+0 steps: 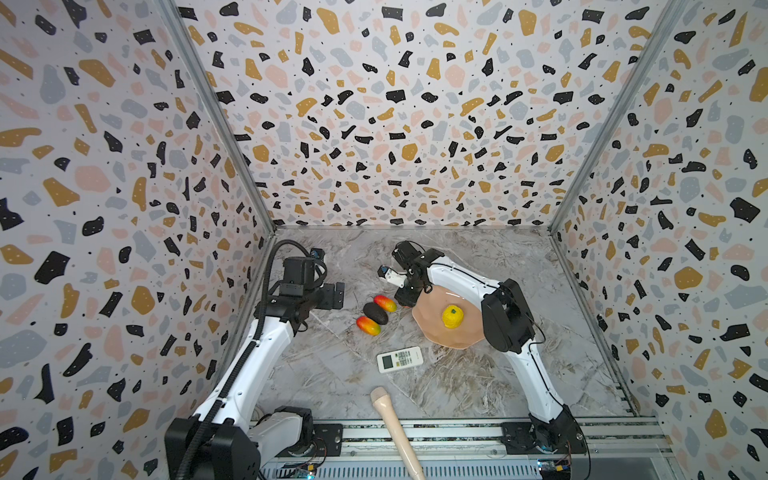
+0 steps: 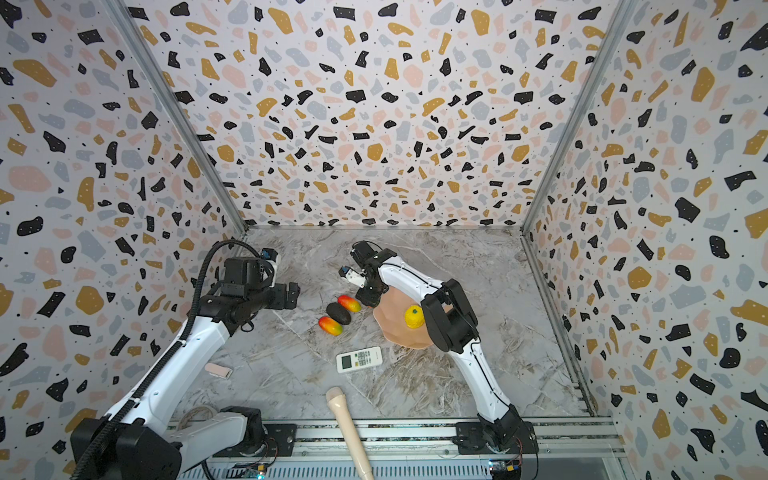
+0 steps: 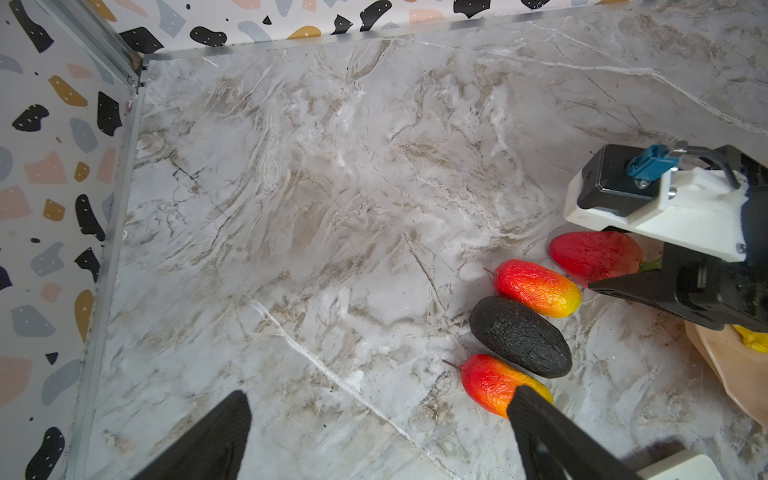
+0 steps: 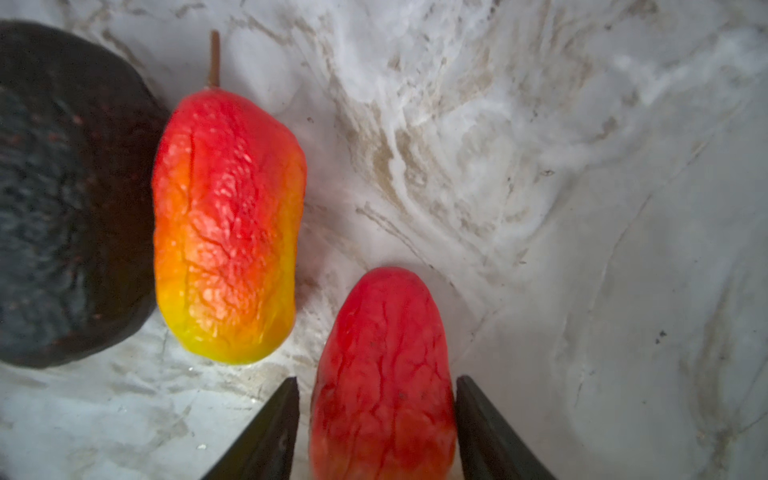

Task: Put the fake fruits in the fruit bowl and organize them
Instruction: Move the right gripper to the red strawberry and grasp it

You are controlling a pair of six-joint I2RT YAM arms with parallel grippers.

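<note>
The pale-pink fruit bowl (image 1: pixel 430 322) stands right of centre with the yellow citrus (image 1: pixel 451 316) in it. Left of it on the marble lie two mangoes (image 1: pixel 385 303) (image 1: pixel 368 325) with the black avocado (image 1: pixel 375 313) between them. The red strawberry (image 4: pixel 380 324) rests on the table by the bowl's far-left rim, hidden under the arm in both top views. My right gripper (image 4: pixel 377 380) points down and its fingers clasp the strawberry's sides. My left gripper (image 3: pixel 379 392) hovers open and empty at the left, above the table and apart from the fruits.
A white remote control (image 1: pixel 400 359) lies in front of the fruits. A long beige stick (image 1: pixel 395 428) leans over the front rail. A small pinkish piece (image 2: pixel 218 370) lies near the left arm. Patterned walls close in three sides.
</note>
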